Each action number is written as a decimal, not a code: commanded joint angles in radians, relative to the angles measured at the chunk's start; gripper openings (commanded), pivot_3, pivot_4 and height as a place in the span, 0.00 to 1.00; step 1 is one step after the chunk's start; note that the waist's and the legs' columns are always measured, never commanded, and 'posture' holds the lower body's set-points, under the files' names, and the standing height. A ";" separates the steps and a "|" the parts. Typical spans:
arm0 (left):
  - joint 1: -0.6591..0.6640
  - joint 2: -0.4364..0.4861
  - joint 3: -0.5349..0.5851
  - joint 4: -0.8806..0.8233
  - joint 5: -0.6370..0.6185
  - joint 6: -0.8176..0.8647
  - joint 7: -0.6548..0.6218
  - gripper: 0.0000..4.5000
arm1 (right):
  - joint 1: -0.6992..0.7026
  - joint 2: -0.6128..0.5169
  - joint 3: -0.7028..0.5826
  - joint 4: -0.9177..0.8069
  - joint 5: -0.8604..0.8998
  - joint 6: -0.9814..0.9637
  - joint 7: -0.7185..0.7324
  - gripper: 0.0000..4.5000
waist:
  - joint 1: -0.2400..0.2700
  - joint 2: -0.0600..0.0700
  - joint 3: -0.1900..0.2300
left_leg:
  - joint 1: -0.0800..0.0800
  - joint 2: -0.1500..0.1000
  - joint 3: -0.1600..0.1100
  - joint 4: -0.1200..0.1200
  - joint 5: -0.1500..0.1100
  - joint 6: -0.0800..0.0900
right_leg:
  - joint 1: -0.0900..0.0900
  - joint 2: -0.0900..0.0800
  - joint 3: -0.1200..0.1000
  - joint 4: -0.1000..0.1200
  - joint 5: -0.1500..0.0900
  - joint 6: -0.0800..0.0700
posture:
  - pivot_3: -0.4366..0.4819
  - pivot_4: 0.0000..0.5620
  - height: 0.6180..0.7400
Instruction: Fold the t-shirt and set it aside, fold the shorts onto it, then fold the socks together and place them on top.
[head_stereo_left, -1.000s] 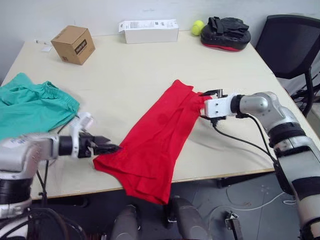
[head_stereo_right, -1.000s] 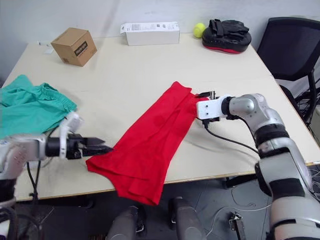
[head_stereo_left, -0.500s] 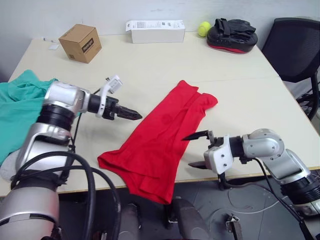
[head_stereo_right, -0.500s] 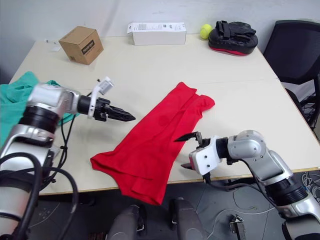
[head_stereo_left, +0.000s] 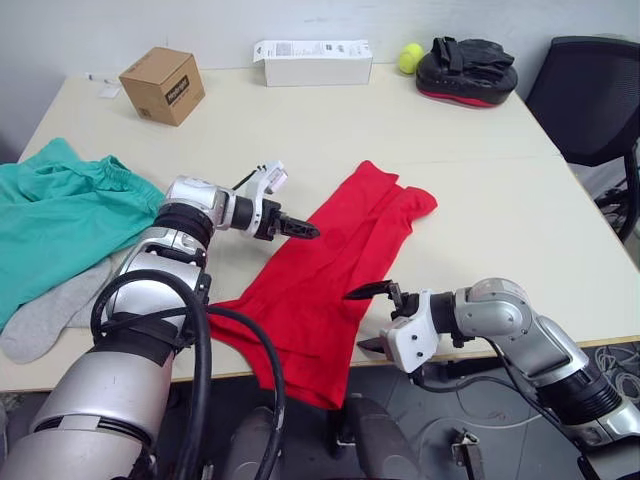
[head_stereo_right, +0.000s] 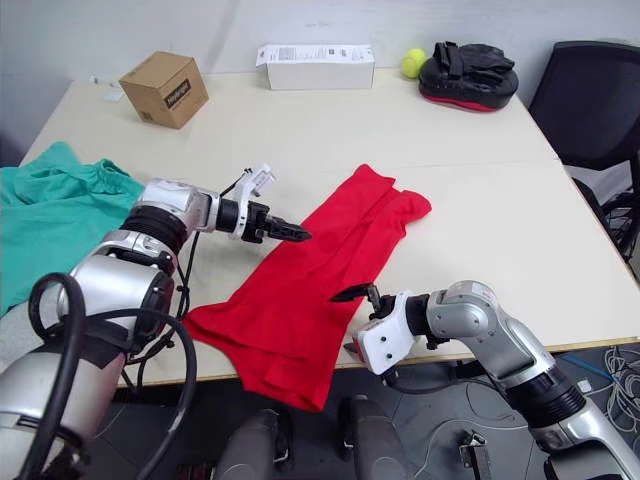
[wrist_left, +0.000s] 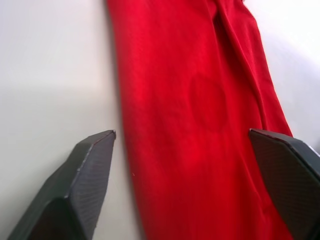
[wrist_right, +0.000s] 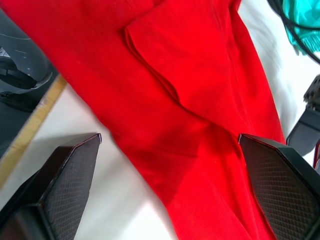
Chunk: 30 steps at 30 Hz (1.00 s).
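Both arms just relocated along the t-shirt (head_stereo_left: 330, 270) – jaws wide, holding nothing
left gripper (head_stereo_left: 300, 229) now mid-shirt, right gripper (head_stereo_left: 372, 318) near the hem, so re-gripping for another fold

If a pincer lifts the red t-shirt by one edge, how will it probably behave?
The t-shirt is probably floppy: it lies creased, one end drooping over the table edge. It would likely sag and unfold. Being thin cloth, it seems light, and a push would probably bunch it.
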 joint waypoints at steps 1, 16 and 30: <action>-0.035 -0.021 0.043 0.007 0.015 -0.003 0.021 0.66 | 0.002 0.005 0.021 -0.005 -0.016 -0.041 -0.005 1.00 | 0.000 0.000 0.000 | 0.000 0.000 0.000 0.000 0.000 0.000 | 0.000 0.000 0.000 0.000 0.000 0.000 | 0.48 0.27 1.00; -0.013 -0.056 0.099 0.010 0.077 -0.002 0.050 0.00 | -0.032 0.022 0.044 0.056 -0.050 -0.087 -0.026 0.55 | -0.003 0.000 0.000 | 0.001 0.000 0.000 0.000 0.001 -0.002 | 0.000 0.001 -0.001 0.003 0.000 0.000 | 0.48 0.27 1.00; 0.024 0.015 0.249 0.007 0.027 -0.023 0.190 0.00 | -0.224 0.009 0.026 0.359 -0.072 -0.279 -0.066 0.01 | -0.005 0.000 0.000 | 0.002 0.001 0.000 0.000 0.001 -0.002 | -0.001 0.001 0.000 0.005 0.001 -0.001 | 0.48 0.27 1.00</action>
